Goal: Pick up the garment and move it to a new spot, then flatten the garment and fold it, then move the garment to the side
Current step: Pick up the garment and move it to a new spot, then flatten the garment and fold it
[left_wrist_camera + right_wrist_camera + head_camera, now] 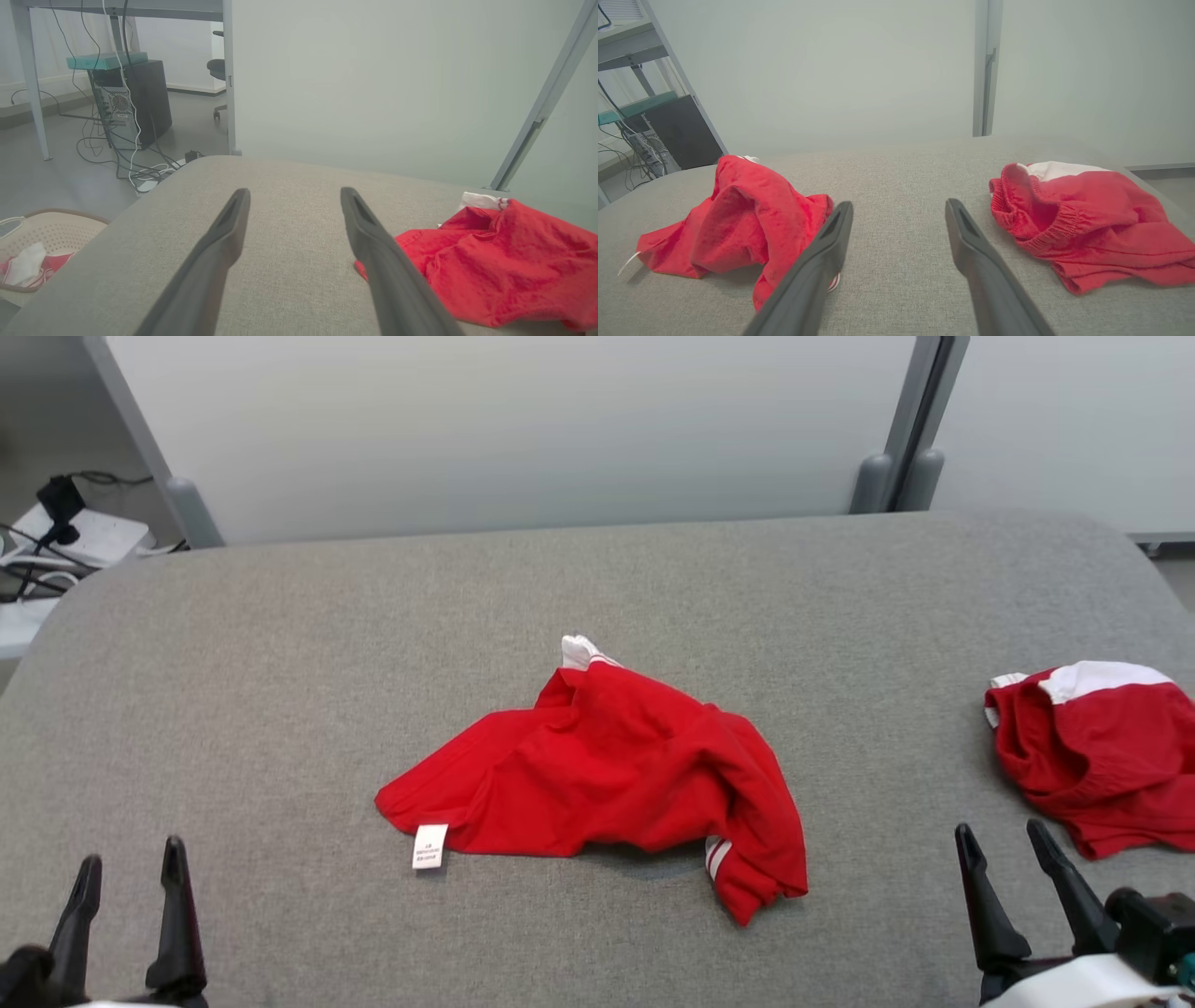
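A crumpled red garment (607, 775) with white trim and a white label lies in the middle of the grey padded table (280, 644); it also appears in the left wrist view (495, 261) and the right wrist view (738, 219). My left gripper (131, 863) stands open at the near left edge, apart from the cloth and holding nothing; its dark fingers (219, 247) hover over bare table. At the near right, my right gripper (1004, 845) is open and holds nothing, its fingers (971, 242) pointing between the two red heaps.
A second red and white garment (1102, 756) lies bunched at the table's right edge (1083, 219). A pale partition wall (523, 420) stands behind the table. Left of the table, a beige basket (51, 233) with cloth sits on the floor, and cables and a computer tower (135, 102) stand further back.
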You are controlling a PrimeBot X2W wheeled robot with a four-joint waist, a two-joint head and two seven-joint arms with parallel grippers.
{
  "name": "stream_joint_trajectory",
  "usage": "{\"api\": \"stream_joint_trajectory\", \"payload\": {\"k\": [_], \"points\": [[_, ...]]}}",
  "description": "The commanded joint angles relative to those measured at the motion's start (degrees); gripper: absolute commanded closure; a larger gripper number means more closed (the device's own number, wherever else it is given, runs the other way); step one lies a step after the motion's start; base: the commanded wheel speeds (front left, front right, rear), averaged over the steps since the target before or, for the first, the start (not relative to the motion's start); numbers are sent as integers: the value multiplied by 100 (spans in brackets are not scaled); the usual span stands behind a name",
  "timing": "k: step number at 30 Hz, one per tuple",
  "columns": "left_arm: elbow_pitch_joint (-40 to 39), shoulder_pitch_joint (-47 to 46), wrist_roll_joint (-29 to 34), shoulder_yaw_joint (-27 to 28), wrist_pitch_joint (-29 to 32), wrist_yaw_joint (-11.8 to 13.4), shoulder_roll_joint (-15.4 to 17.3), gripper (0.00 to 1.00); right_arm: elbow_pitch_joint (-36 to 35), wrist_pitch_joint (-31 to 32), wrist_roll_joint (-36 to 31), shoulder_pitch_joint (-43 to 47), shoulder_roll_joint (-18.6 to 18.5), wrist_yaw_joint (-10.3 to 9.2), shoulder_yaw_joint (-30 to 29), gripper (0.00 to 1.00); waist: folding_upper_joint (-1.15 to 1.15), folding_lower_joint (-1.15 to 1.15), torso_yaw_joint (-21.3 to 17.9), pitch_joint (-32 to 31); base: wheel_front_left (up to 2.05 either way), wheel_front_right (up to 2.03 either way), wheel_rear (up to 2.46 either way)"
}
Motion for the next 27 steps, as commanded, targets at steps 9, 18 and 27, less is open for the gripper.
{"api": "stream_joint_trajectory", "payload": {"k": [9,18,27], "points": [[-334,215,30,337,-98,57,217,0,-196,59,-74,170,-32,8,35,0,0,0,-110,-227,0,0,0],[-438,193,69,321,-60,152,225,0,-258,84,-110,166,4,8,19,0,0,0,-105,-222,0,0,0],[-549,159,121,271,-35,221,229,0,-264,99,-103,137,19,8,9,0,0,0,-136,-170,0,0,0]]}}
